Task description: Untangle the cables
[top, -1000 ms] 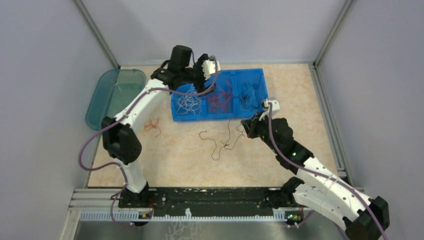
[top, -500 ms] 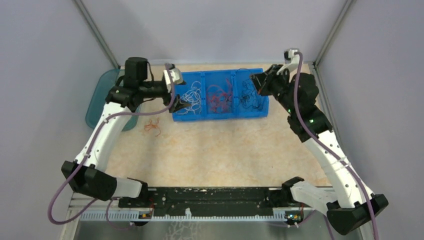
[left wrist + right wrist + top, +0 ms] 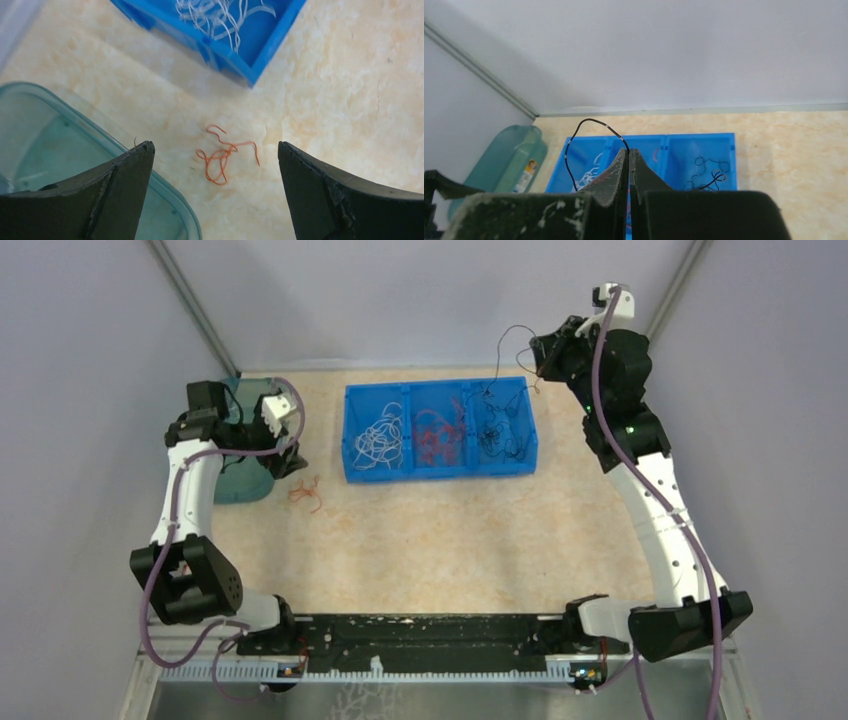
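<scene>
Black cable [image 3: 594,121] is pinched in your right gripper [image 3: 629,155], jaws fully closed, lifted high over the blue tray [image 3: 440,473]; its free end hangs down to the black clump [image 3: 500,428] in the right compartment; your left gripper [image 3: 215,145] gapes wide, empty, above the loose orange cable [image 3: 222,159] on the table, beside the teal container [image 3: 50,145].

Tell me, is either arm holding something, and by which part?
The right tool pinches a thin black cable between its fingertips, somewhere along the strand; the left tool is open and empty.
</scene>
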`<control>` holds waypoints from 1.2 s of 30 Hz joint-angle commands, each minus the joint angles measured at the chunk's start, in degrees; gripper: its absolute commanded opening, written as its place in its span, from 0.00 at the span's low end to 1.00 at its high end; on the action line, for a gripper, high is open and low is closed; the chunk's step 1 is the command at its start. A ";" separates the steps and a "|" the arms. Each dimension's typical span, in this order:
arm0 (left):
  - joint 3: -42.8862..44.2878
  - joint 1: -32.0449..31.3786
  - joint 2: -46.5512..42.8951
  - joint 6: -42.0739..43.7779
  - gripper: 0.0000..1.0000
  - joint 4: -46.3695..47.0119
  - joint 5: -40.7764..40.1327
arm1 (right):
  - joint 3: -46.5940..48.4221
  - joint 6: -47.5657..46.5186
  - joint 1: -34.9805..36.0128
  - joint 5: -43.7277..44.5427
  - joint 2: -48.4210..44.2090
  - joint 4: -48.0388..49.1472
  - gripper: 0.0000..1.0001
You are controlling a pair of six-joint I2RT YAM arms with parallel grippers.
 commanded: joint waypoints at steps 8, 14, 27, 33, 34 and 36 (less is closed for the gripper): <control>-10.91 1.04 -1.61 4.36 0.97 1.82 -6.46 | 6.28 -6.80 -3.63 10.69 4.12 2.55 0.00; -15.75 1.04 -2.39 6.18 0.96 5.29 -11.01 | 8.25 -4.15 -7.39 9.86 4.42 1.97 0.00; -19.04 1.04 -2.94 6.69 0.96 9.71 -13.30 | 6.48 1.00 -14.97 3.86 1.62 4.06 0.00; -19.59 1.07 -2.15 6.54 0.95 9.82 -13.56 | 2.07 1.03 -14.90 2.42 2.22 5.99 0.00; -19.59 1.11 -2.29 6.60 0.95 9.69 -13.32 | 1.47 0.98 -14.88 1.99 2.48 6.66 0.00; -19.23 1.03 -2.55 7.07 0.96 8.89 -12.69 | 0.55 0.83 -14.90 0.30 3.47 8.31 0.00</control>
